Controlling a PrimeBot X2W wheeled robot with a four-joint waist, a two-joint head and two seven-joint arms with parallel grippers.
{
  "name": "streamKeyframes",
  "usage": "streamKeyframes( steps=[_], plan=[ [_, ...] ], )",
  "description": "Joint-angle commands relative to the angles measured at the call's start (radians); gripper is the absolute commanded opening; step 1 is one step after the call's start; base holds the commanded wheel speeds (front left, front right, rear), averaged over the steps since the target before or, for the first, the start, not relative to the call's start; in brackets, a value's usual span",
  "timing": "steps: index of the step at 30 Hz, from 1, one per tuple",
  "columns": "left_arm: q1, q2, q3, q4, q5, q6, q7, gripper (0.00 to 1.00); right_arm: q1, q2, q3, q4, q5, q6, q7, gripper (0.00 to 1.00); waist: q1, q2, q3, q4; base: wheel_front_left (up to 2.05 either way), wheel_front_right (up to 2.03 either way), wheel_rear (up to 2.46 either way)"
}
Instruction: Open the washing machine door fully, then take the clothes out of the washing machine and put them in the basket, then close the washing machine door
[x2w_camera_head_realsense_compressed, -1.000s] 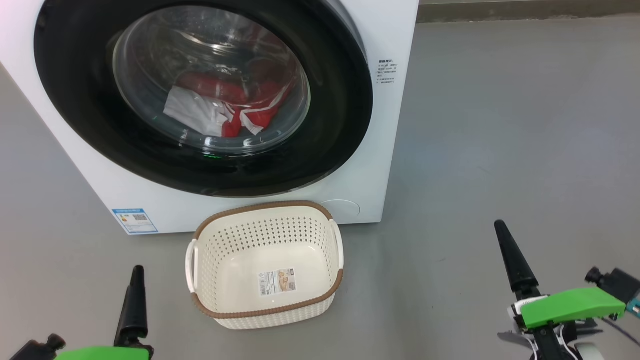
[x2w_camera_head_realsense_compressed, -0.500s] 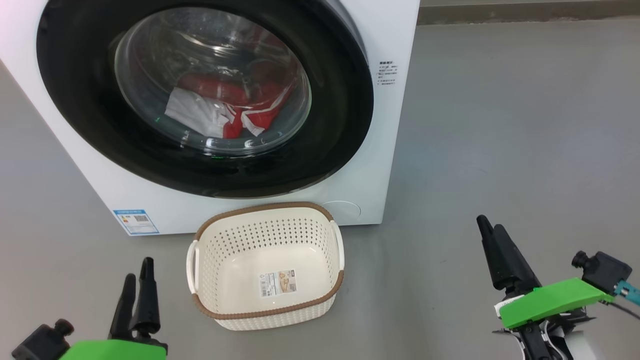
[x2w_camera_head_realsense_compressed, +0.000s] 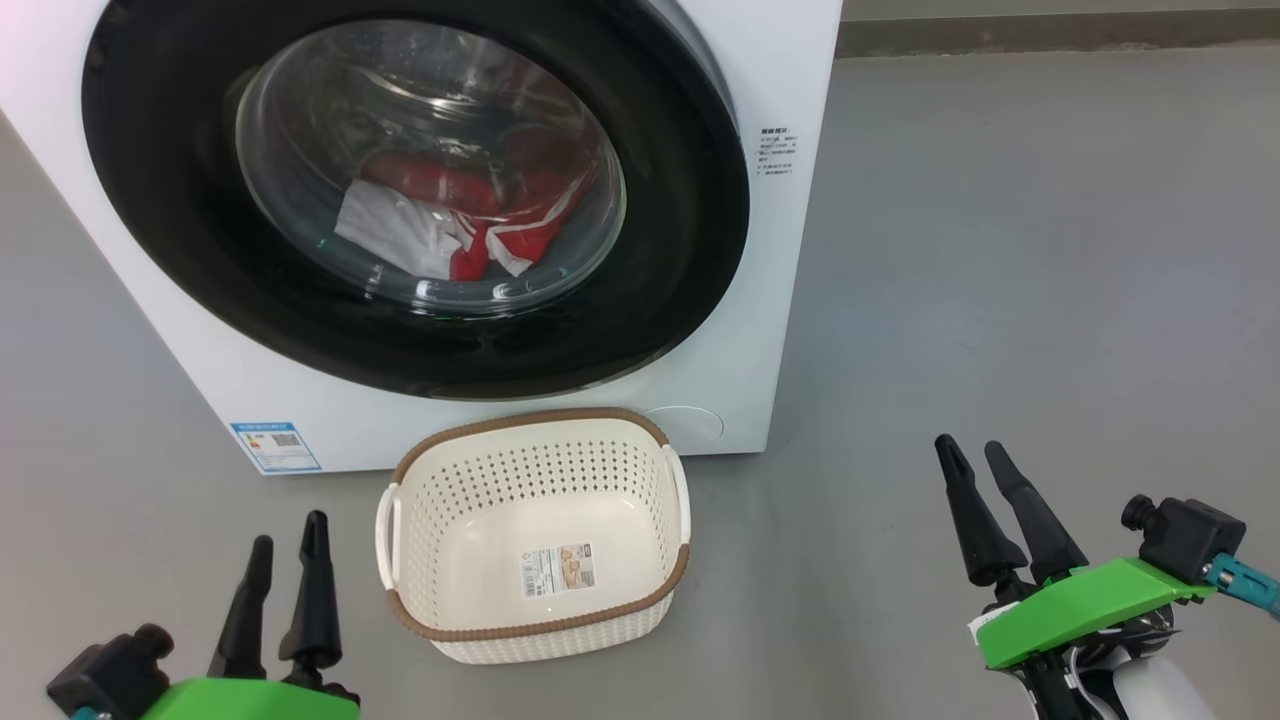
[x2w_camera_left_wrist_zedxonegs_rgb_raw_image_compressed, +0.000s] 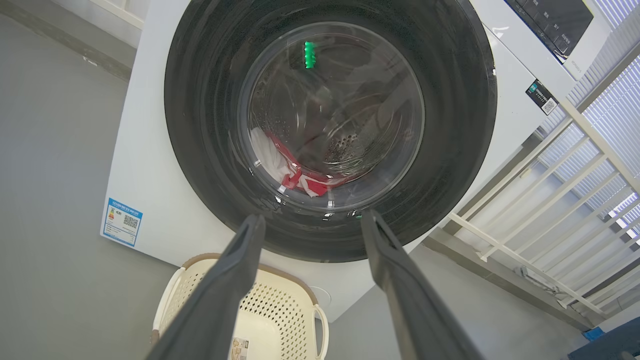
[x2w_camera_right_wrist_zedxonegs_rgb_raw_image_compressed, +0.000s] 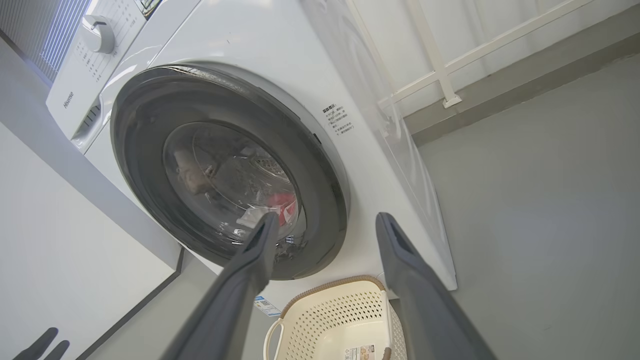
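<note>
Washing machine door (x2w_camera_head_realsense_compressed: 690, 250): shut flush against the cabinet, and neither gripper is touching it. I report the stations outward from the arms.

1. Left gripper (x2w_camera_head_realsense_compressed: 289, 533): released, with its two dark fingers spread and holding nothing. It sits low at my left over the grey floor (x2w_camera_head_realsense_compressed: 1000, 250), near the left handle of the basket (x2w_camera_head_realsense_compressed: 530, 417) but apart from it. In the left wrist view the fingers point up at the lower rim of the door.

2. Right gripper (x2w_camera_head_realsense_compressed: 971, 448): also released, with fingers parted and holding nothing. It sits low at my right, well apart from both the basket and the washing machine (x2w_camera_head_realsense_compressed: 790, 300). In the right wrist view the fingers frame the door's right edge and the white front panel.

3. Basket: upright on the floor, with a paper label (x2w_camera_head_realsense_compressed: 555, 568) on its bottom. Its far rim lies just in front of the machine's lower front, below the door.

4. Clothes (x2w_camera_head_realsense_compressed: 450, 215): a red and white heap inside the drum (x2w_camera_left_wrist_zedxonegs_rgb_raw_image_compressed: 345, 147), seen low through the door's glass bowl.

5. Blue sticker (x2w_camera_head_realsense_compressed: 275, 447): on the machine's lower left front corner, to the left of the basket.
</note>
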Motion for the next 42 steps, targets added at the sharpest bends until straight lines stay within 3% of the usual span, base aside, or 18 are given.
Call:
streamKeyframes(
  steps=[1, 42],
  plan=[
    [-0.035, 0.015, 0.017, -0.033, 0.034, -0.008, -0.018, 1.0, -0.053, -0.012, 0.021, -0.03, -0.034, 0.001, -0.019, 1.0, -0.0001, 0.0, 0.001, 0.001, 0.0, 0.0, 0.0],
    [-0.058, 0.019, -0.003, -0.107, 0.493, -0.012, -0.139, 1.0, -0.105, -0.037, 0.071, -0.076, -0.521, 0.002, -0.139, 1.0, -0.0001, 0.0, 0.021, 0.011, 0.0, 0.0, 0.0]
  ],
)
